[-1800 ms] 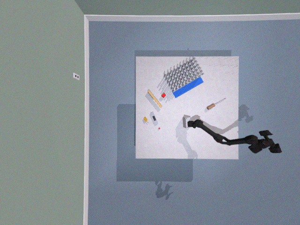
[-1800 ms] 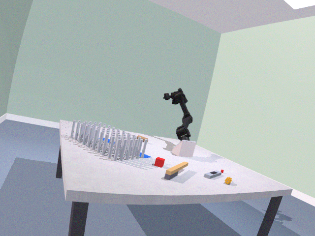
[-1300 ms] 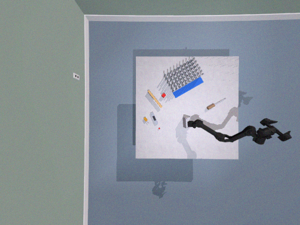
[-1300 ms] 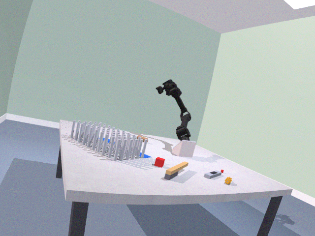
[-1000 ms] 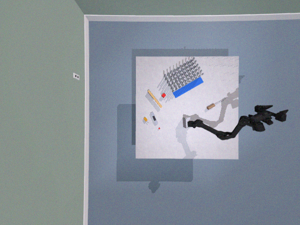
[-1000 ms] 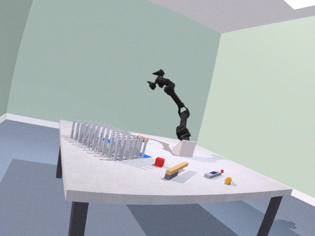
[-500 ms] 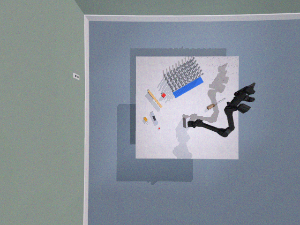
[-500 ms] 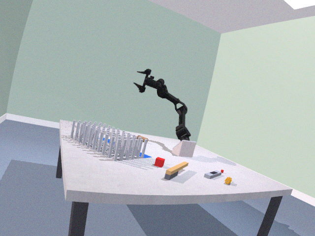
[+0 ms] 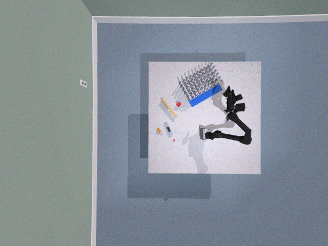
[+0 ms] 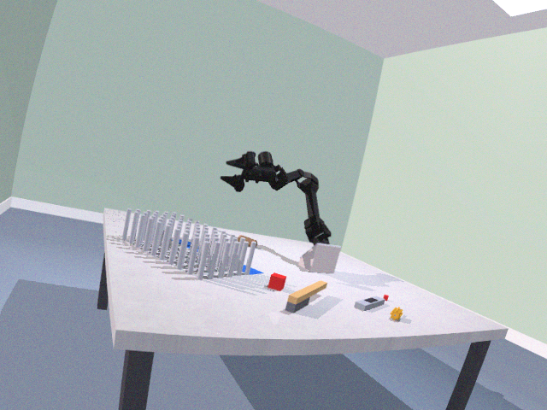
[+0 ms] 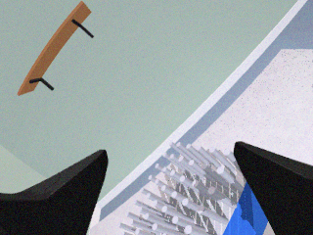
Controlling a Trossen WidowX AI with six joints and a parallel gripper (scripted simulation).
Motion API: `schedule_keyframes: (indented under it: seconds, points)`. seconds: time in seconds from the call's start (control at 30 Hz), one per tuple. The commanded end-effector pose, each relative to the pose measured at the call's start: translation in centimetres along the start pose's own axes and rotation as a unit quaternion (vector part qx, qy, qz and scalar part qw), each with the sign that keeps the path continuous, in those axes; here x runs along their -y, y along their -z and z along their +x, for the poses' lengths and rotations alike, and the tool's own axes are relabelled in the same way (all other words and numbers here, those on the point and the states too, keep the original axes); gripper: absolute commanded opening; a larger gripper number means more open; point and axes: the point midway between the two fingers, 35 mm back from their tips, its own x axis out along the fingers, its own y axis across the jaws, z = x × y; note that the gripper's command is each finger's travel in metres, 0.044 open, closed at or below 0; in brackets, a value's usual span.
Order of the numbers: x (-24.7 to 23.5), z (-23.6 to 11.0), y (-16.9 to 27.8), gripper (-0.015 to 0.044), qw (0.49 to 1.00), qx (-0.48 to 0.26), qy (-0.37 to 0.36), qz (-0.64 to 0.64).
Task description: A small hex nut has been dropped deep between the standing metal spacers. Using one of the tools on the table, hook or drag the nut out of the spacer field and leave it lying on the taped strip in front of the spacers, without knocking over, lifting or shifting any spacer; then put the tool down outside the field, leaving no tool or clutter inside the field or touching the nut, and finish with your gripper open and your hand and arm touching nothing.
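The standing grey spacers fill the far part of the white table. The blue taped strip lies along their front edge; in the side view only a sliver of it shows. The hex nut is hidden among the spacers. My gripper is open and empty. It hangs high in the air near the right end of the strip, pointing at the field. A brown tool handle lies on the table behind the spacers in the side view.
A red cube, a tan bar, a grey device, a yellow piece and a tiny red piece lie on the table. A wooden wall shelf shows in the wrist view.
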Motion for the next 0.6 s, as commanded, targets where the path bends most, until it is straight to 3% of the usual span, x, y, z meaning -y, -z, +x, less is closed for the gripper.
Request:
schedule_keyframes:
  seconds: [0.0, 0.27, 0.57]
  points:
    - [0.1, -0.4, 7.1, 0.044, 0.994, -0.084, -0.018, -0.068]
    - [1.4, -4.1, 19.4, 0.044, 0.953, -0.239, -0.061, -0.174]
    - [1.5, -4.2, 19.6, 0.044, 0.952, -0.242, -0.062, -0.176]
